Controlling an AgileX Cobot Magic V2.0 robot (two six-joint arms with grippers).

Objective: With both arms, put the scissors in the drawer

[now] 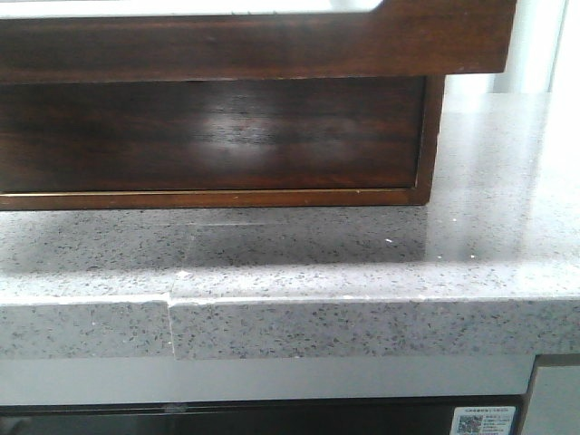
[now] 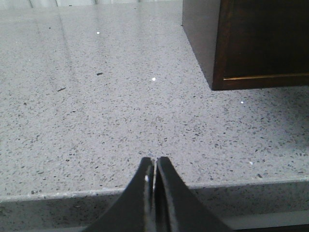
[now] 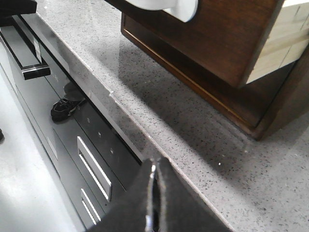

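The left end effector (image 2: 155, 166) has its two dark fingers pressed together, with nothing between them. It hangs just over the front edge of the desk (image 2: 96, 121), a grey speckled stone top. Ahead of this end effector and to its right stands a dark brown wooden cabinet (image 2: 260, 43), resting on the desk; a thin light line runs along its bottom front edge.

The right end effector (image 3: 153, 169) is also pressed together and holds nothing. It is above the front edge of the desk (image 3: 203, 140), partly out over the floor side. Ahead of it, the drawer (image 3: 212, 34) is pulled out of the cabinet (image 3: 270, 111) and overhangs the desk; its front is dark glossy wood and its side is pale wood. A white object (image 3: 169, 6) shows at the cut-out of the drawer's top edge, but I cannot tell what it is. Below the desk edge, near this end effector, are grey fronts with bar handles (image 3: 94, 166).

In the front view, the drawer (image 1: 272, 45) crosses the top of the picture, above the cabinet's recessed dark panel (image 1: 217, 136) and the desk (image 1: 362, 263).

The scissors are not visible in any view, so I cannot tell where they are.
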